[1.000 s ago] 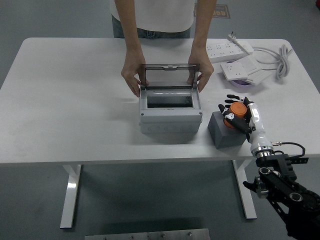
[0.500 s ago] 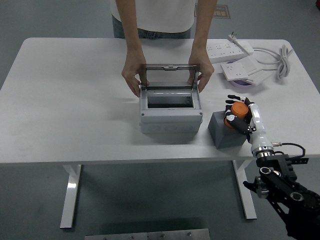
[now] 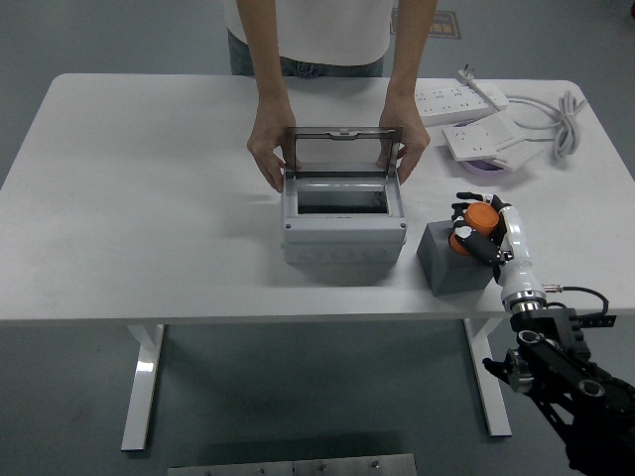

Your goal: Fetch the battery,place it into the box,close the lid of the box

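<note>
While a person's hands prop the lid upright — keeping the grey box open — the right hand, at its three o'clock, curls around the orange battery atop a grey block.

Just left of the fingers, a matt grey plastic box with smoky see-through lid; the battery they clasp looks glossy orange; table smooth matt white.

Single high head view, facing forward and down, most of the table visible, moderately distant perhaps
</note>
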